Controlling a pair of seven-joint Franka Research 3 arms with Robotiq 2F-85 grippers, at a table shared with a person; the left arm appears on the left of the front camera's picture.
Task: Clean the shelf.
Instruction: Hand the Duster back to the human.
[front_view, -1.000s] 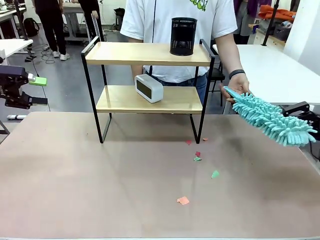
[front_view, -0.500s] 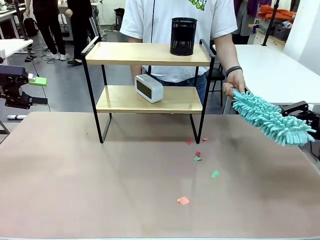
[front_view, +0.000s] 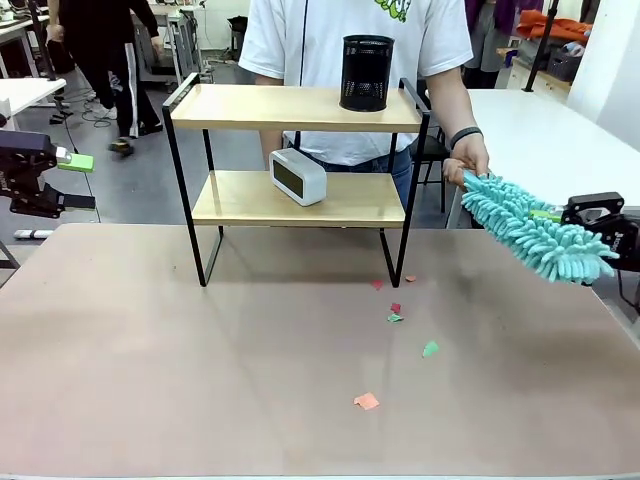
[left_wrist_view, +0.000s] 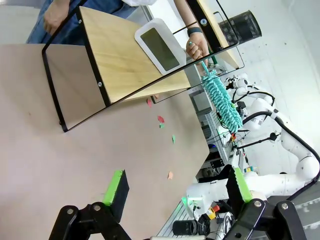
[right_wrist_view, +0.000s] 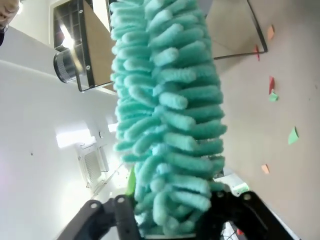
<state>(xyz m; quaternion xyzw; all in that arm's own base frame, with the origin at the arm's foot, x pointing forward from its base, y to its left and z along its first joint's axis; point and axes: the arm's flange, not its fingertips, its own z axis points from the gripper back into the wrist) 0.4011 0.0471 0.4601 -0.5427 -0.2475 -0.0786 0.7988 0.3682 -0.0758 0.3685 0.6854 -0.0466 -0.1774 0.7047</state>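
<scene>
fluffy teal chenille duster (front_view: 535, 238) between right hand (right_wrist_view: 170, 212) fingers, grip unclear; left hand (left_wrist_view: 175, 187) wide; wooden shelf (front_view: 296, 108)

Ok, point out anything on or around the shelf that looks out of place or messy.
Small paper scraps in red, green and orange lie scattered on the brown tabletop, in front of the shelf towards its right leg. The white clock sits at an angle on the lower board, overhanging its front edge. The black mesh cup stands upright on top.
</scene>
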